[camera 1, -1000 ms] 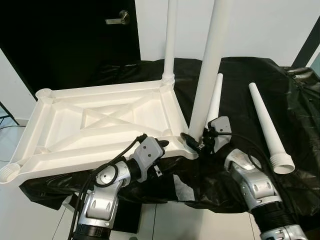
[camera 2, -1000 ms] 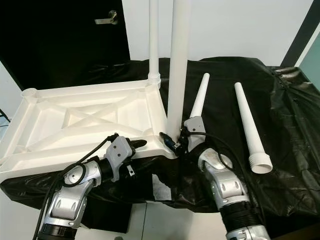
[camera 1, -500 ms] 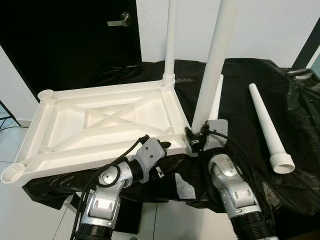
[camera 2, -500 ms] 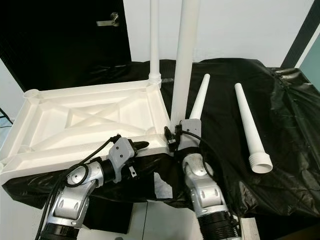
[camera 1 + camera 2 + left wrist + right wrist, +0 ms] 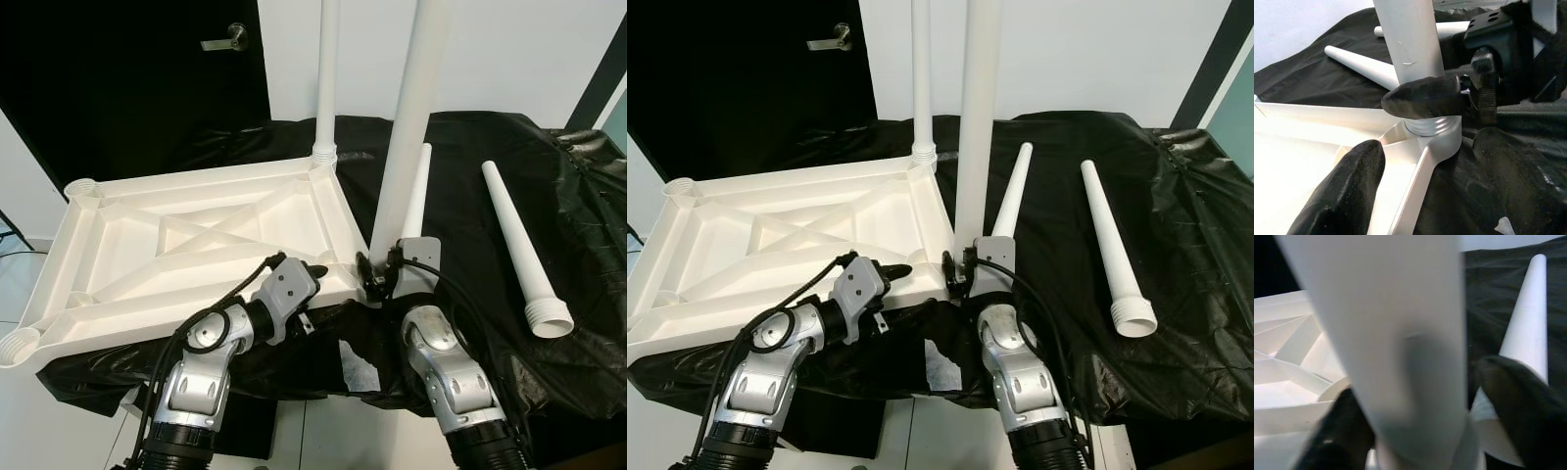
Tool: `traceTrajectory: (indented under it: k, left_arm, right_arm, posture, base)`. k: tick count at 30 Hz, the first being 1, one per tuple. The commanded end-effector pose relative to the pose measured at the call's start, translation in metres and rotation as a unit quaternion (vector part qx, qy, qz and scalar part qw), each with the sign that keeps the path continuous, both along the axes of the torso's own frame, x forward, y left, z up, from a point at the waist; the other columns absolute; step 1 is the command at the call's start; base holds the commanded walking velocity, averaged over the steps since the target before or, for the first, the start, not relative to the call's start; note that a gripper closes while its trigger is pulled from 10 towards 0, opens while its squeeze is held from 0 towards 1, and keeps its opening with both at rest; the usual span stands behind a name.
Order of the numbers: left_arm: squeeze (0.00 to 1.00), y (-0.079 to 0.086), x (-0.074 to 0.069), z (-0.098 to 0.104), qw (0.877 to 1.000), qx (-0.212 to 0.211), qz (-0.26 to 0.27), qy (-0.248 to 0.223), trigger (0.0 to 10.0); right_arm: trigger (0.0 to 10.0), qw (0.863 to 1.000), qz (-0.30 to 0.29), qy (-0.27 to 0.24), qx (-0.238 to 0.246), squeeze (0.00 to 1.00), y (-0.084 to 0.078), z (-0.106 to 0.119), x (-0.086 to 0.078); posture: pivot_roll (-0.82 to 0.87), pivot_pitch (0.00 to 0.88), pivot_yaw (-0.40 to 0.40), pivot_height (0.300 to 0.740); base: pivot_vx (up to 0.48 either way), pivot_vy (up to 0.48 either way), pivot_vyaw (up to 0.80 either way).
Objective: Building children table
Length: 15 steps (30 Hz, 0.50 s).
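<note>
In the left eye view, the upturned white tabletop (image 5: 196, 245) lies on the black cloth (image 5: 470, 196). An upright table leg (image 5: 411, 127) at its near corner socket stands between the right gripper's open fingers.

In the left wrist view, the left gripper (image 5: 1420, 161) is spread open astride that corner's rim.

In the right wrist view, the leg is seen between black fingers (image 5: 1518, 406).

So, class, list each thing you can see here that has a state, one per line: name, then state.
Tabletop: upside down on the black sheet.
Far leg: upright in its corner socket.
Near leg: upright in the near corner socket.
Two loose legs: lying flat, unfitted.
Right gripper: around the near leg's base.
Left gripper: open, straddling the tabletop's near edge.
Door: closed.
</note>
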<state>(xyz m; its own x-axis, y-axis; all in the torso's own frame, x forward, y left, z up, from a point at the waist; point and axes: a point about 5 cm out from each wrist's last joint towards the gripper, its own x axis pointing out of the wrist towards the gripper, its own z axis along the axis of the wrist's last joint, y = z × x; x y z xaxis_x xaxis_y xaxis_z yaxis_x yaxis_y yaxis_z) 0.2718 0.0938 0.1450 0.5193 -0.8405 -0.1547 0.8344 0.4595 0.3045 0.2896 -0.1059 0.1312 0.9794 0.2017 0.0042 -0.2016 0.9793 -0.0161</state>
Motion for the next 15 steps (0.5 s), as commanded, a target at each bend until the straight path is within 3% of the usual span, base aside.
traceTrajectory:
  k: [1,4,5,15]
  left_arm:
    - [0.0,0.005,0.008,0.001,0.996,-0.013,0.082,-0.023,10.0]
    - [0.0,0.005,0.007,0.0,0.996,-0.013,0.081,-0.022,10.0]
    - [0.0,0.006,0.006,0.0,0.997,-0.012,0.08,-0.021,10.0]
    - [0.0,0.005,0.002,-0.001,0.997,-0.009,0.073,-0.017,10.0]
  right_arm:
    - [10.0,1.0,0.017,-0.004,0.005,1.0,0.0,0.001,-0.003]
    - [10.0,0.998,0.056,-0.01,0.004,1.0,-0.003,0.003,-0.005]
    - [10.0,0.996,0.09,-0.01,-0.005,0.0,-0.007,0.003,-0.006]
    - [10.0,0.98,0.195,-0.014,-0.04,0.0,-0.019,0.006,-0.002]
  posture:
    - [-0.06,0.0,0.028,0.74]
    - [-0.06,0.0,0.028,0.74]
    - [-0.05,0.0,0.029,0.74]
    - [-0.04,0.0,0.031,0.74]
  base:
    - [0.0,0.0,0.0]
    - [0.0,0.0,0.0]
    - [0.0,0.0,0.0]
    - [0.0,0.0,0.0]
